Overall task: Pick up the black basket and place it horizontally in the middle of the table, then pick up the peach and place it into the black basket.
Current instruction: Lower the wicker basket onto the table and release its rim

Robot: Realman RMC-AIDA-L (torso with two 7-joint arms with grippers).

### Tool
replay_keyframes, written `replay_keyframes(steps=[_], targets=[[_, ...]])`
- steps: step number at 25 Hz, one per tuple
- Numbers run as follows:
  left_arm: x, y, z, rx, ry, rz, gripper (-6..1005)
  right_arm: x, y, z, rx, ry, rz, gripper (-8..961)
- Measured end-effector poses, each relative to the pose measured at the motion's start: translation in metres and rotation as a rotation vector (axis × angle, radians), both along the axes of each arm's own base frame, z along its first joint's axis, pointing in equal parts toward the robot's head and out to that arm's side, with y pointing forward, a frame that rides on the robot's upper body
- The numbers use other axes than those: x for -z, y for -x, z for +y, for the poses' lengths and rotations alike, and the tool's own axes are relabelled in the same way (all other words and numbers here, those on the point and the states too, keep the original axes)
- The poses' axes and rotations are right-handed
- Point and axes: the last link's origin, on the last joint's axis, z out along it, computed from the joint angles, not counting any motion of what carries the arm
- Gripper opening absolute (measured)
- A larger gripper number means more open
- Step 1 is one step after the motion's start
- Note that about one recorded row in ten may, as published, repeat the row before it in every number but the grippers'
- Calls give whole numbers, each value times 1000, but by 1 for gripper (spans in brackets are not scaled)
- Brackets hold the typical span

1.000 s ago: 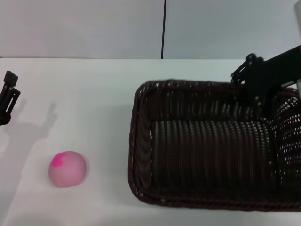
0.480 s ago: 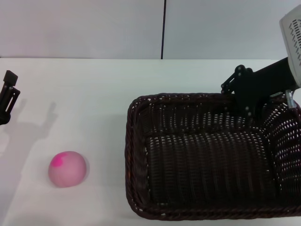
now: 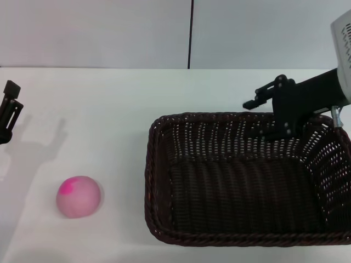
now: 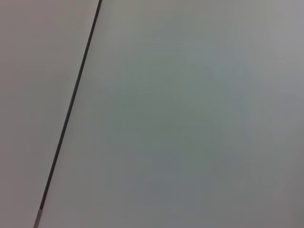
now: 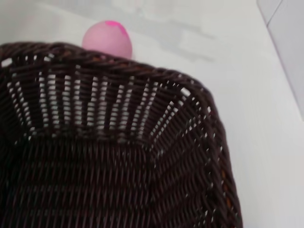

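Now the black wicker basket (image 3: 247, 181) sits flat and open-side up on the right half of the white table (image 3: 109, 109), with the right gripper (image 3: 274, 112) at its far rim – one finger outside the wall, one inside, though whether they pinch the weave I cannot tell. Well apart to the left lies the peach (image 3: 79, 196) – the left gripper (image 3: 7, 112) hangs idle at the table's left edge, its jaws open

Peach (image 3: 79, 196) clear all round; basket (image 3: 159, 164) blocks right side.
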Motion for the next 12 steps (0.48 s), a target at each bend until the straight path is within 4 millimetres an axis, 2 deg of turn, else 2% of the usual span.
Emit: replay_keyframes(steps=[3,5,7,10,12], targets=[[0,0,0,0,2,-3,766,-4,1,-7,3,7,54,437],[0,0,0,0,2,-3,765,-11,3,-12,8,11,99,532],[1,0,-2,17,31,-7,764,-25,5,-24,21,5,204,627],[-3,3,-3,29,57,-34,763,-36,6,-32,38,-17,285,627],[-10,8,-7,56,102,-41,763,-53,5,-46,65,-60,424,627]])
